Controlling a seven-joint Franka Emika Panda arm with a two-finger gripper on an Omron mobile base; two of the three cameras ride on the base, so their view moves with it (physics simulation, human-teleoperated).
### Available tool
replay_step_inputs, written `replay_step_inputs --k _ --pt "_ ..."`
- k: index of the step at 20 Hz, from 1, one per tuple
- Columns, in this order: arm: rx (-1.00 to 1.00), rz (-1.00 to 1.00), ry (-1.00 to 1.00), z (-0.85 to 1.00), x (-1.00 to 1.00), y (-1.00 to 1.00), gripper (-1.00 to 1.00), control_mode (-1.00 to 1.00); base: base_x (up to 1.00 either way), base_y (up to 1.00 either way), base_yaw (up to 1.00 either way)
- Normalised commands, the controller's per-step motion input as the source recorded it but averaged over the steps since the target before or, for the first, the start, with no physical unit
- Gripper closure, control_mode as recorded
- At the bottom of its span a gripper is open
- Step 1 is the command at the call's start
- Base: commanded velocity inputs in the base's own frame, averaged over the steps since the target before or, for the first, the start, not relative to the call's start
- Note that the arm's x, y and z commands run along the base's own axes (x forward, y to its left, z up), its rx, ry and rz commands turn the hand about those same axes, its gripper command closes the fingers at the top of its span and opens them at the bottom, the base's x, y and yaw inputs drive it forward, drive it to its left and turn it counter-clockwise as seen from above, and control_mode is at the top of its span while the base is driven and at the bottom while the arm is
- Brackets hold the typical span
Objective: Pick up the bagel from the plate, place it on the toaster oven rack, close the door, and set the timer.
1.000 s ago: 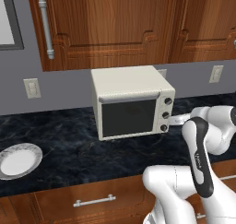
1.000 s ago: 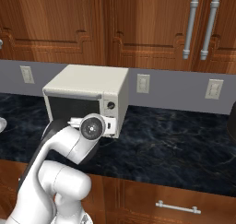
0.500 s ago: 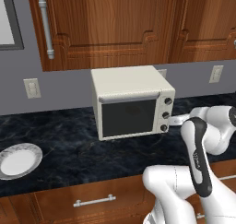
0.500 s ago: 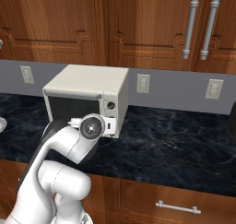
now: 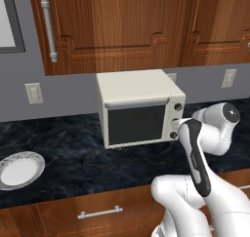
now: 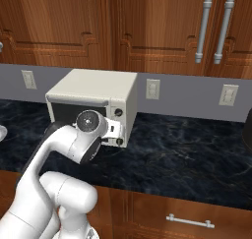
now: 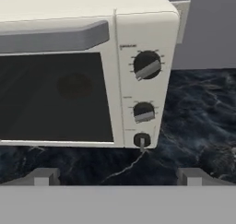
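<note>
Dark marbled counter (image 5: 68,148) runs under wooden cabinets (image 5: 122,26), and from the left base camera the toaster oven (image 5: 139,107) sits against the wall with its door (image 5: 135,124) shut; the plate (image 5: 19,168) lies well apart at the far left, no bagel visible on it. From the right base camera, the arm's wrist hides the oven's front, close by the knobs (image 6: 118,127). Over to the hand camera: the gripper (image 7: 117,177) faces the knob column, fingertips (image 7: 44,176) spread wide apart, holding nothing, and a dim round shape shows behind the glass.
</note>
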Motion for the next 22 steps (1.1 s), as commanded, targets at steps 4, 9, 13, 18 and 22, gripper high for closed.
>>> replay_step_inputs --k 4,9,13,18,22 --pt "0.0 -0.11 0.04 -0.04 0.0 -0.14 -1.0 -1.0 0.0 0.0 0.0" --pt "0.0 -0.11 0.0 -0.08 0.0 -0.24 -1.0 -1.0 0.0 0.0 0.0" --pt "0.0 -0.08 -0.01 -0.19 0.0 -0.12 -1.0 -1.0 0.0 0.0 0.0" --pt "0.0 -0.01 -0.02 -0.12 0.0 0.0 -1.0 -1.0 0.0 0.0 0.0" --pt "0.0 0.0 0.0 -0.04 0.0 0.0 -1.0 -1.0 0.0 0.0 0.0"
